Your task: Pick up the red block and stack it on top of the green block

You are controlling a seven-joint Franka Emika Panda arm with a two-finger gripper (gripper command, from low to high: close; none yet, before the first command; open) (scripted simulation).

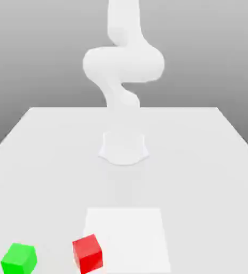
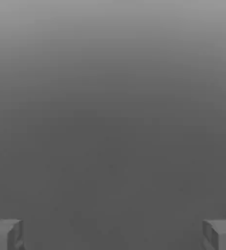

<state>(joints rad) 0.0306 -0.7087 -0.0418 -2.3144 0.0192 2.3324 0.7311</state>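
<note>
Risk: knocking the red cube (image 1: 88, 253).
The two-finger gripper (image 2: 113, 235) is wide open, empty; a crooked approach could push the cube away.

Red block (image 1: 88, 254); green block (image 1: 19, 259); white arm (image 1: 124, 63).

What I'm looking at is a simulated scene — a bare robot test setup, rendered rather than filmed. In the exterior view, a smooth white robot arm (image 1: 124, 64) stands on its base at the far part of a plain, pale tabletop (image 1: 201, 187), and behind it I get only a flat grey gradient (image 1: 40, 64). A paler rectangular patch (image 1: 126, 241) marks the near part of the surface, with two flat-coloured blocks by it, a red one (image 1: 88, 253) and a green one (image 1: 19, 259) — nothing that tells me of a home, shop or office.
</note>
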